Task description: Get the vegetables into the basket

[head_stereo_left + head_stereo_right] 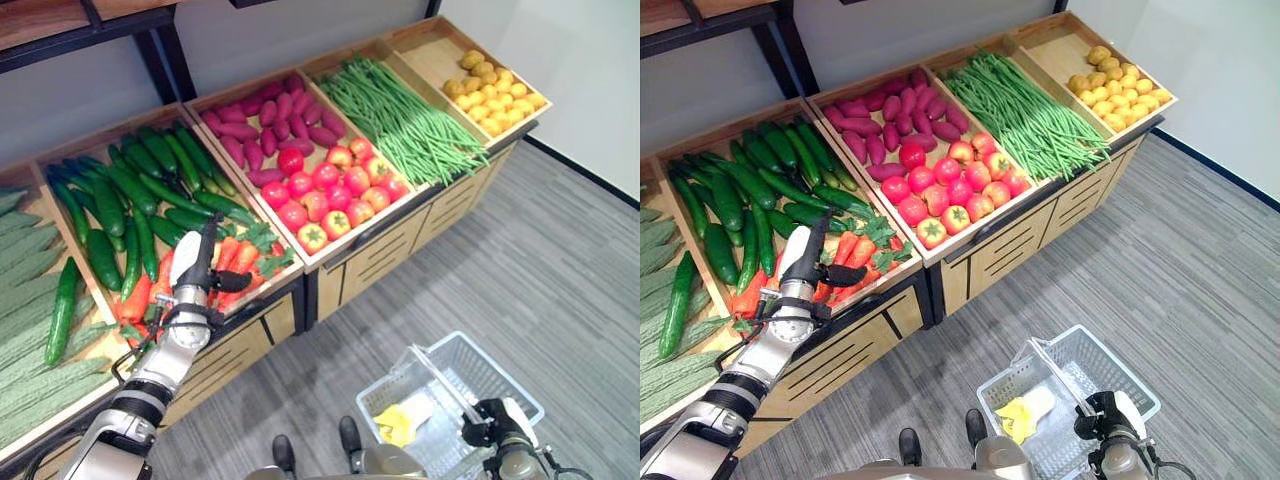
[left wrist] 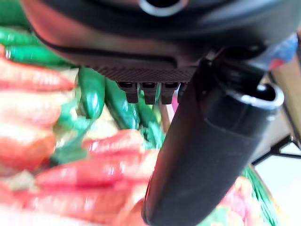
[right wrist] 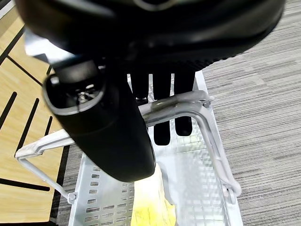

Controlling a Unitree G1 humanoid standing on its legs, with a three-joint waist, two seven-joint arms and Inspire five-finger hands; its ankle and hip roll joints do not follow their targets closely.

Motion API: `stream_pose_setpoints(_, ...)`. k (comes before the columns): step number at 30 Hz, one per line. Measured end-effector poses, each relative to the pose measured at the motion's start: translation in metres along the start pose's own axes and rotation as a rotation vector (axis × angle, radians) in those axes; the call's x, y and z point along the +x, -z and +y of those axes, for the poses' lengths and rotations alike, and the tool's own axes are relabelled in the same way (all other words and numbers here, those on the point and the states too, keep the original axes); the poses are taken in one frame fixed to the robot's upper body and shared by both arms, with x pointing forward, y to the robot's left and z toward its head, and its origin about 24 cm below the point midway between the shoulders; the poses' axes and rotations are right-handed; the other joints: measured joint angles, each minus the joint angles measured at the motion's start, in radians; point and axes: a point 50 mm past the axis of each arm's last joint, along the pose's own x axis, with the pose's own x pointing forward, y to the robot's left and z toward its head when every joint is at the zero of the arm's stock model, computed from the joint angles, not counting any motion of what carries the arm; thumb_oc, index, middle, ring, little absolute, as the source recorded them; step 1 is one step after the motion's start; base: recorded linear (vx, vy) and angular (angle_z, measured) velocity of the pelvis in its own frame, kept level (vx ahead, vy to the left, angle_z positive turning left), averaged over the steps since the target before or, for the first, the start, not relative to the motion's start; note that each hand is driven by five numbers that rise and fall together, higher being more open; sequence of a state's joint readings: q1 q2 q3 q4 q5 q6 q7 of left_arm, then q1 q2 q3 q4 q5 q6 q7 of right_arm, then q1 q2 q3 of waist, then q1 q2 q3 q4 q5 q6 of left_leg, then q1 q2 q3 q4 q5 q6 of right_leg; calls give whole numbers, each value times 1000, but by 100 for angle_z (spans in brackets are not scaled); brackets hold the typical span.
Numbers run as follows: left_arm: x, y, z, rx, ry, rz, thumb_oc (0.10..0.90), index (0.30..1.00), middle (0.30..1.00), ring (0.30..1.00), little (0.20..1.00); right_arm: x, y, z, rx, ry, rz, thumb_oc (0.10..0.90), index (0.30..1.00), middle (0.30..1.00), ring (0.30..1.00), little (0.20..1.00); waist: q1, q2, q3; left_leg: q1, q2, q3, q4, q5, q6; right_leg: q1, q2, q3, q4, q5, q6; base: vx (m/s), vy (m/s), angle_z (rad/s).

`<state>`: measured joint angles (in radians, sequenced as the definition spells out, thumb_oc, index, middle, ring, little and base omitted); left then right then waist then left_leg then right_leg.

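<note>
My left hand (image 1: 193,262) hovers open over the orange carrots (image 1: 238,258) in the shelf bin, fingers straight and pointing toward the dark cucumbers (image 1: 150,180). The left wrist view has carrots (image 2: 94,169) just under the hand, with its thumb (image 2: 211,150) standing out and nothing held. At the lower right, my right hand (image 1: 500,425) is shut on the silver handle (image 3: 188,101) of the pale plastic basket (image 1: 480,352), which hangs over the grey floor. A yellow item (image 1: 395,422) lies inside the basket.
Along the sloped wooden shelf lie ridged green gourds (image 1: 20,300), purple sweet potatoes (image 1: 265,120), red tomatoes (image 1: 330,190), green beans (image 1: 400,110) and yellow fruit (image 1: 495,85). Drawer fronts (image 1: 380,255) run beneath the bins.
</note>
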<state>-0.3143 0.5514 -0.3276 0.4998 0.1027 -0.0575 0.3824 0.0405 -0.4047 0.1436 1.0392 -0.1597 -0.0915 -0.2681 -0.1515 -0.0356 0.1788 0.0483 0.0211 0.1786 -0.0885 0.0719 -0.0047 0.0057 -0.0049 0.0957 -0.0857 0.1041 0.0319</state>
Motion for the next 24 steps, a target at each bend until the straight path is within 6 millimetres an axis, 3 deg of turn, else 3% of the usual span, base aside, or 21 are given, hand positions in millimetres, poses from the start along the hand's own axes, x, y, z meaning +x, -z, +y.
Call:
stream_pose_setpoints(10,0,9,-9,60,21,39,900,1000,1000,1000,1000,0,2,0,-4,0,10,400,300,300,300,300,-4,11,-4,-16,2,10,0,0,0,-20,3,11,0,3,-1,2,-2,-2)
stream_pose_setpoints(11,0,12,-10,72,22,48,875,964,964,964,964,0,2,0,-4,1,12,400,300,300,300,300,-4,16,-7,-17,2,11,0,0,0,-22,3,12,0,3,-1,0,0,0)
stream_pose_setpoints(12,1,15,-9,83,18,66,614,599,599,599,599,0,2,0,-5,1,12,400,300,300,300,300,-2,24,-12,-20,2,11,0,0,0,-24,3,12,0,3,-1,0,0,0)
stream_pose_setpoints(13,2,17,-10,89,21,73,543,500,500,500,500,0,1,0,-7,0,9,400,300,300,300,300,-2,25,-13,-21,2,12,0,0,0,-26,3,14,0,3,0,11,-6,-4)
stream_pose_setpoints(14,2,18,-11,99,25,70,400,300,300,300,300,1,0,1,-18,-2,2,400,300,300,300,300,-1,27,-13,-21,2,15,0,0,0,-28,4,16,0,2,1,11,0,-5)
stream_pose_setpoints(19,9,31,-8,264,-10,120,400,300,300,300,300,3,-9,1,-27,0,-22,400,300,300,300,300,-4,35,-19,-38,5,26,-3,-1,-5,-52,8,32,0,6,8,7,0,-10)
stream_pose_setpoints(24,10,40,-2,308,-33,176,400,300,300,300,300,3,-8,0,-28,6,-21,400,300,300,300,300,-8,35,-20,-36,7,39,0,0,-5,-52,10,40,0,10,3,28,3,-6)
